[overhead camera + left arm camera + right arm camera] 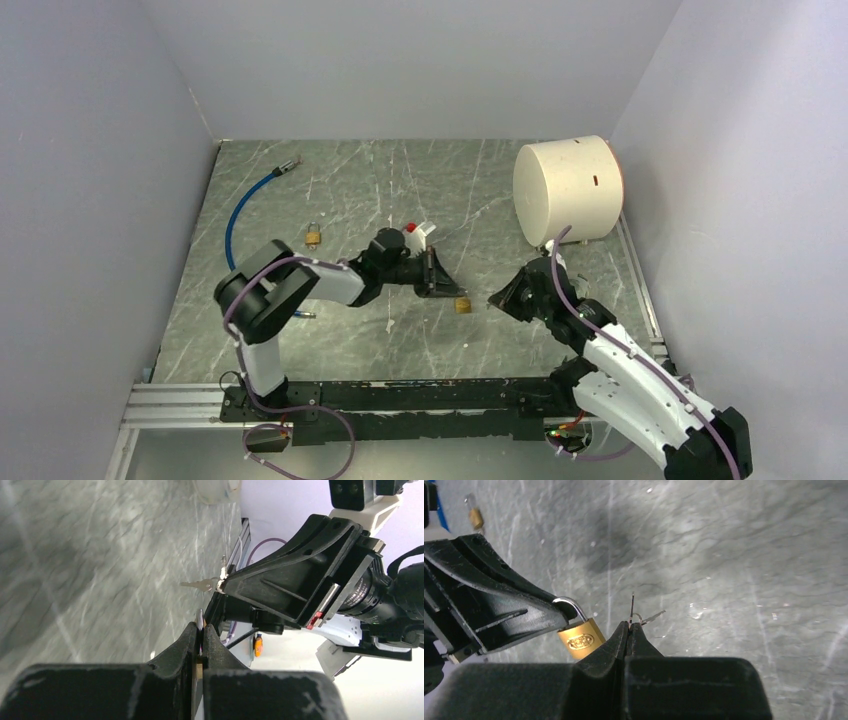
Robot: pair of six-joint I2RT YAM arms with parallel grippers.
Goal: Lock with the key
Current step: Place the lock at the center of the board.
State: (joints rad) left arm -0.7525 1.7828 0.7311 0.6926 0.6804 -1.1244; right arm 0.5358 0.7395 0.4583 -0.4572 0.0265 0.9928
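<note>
The left arm stretches low and nearly level, and the left gripper (450, 290) is pinched tight on the shackle of the brass padlock (580, 639), whose body hangs below the fingertips. The right arm rises from its base and bends down toward the padlock. The right gripper (630, 627) is clamped on the key (196, 584) (ring dangling alongside), just right of the padlock and apart from it.

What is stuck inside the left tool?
A gold lock. The left tool pinches its silver loop, and the body hangs out. Part of the loop is covered by the tool, so I cannot tell if it is clicked shut.
</note>
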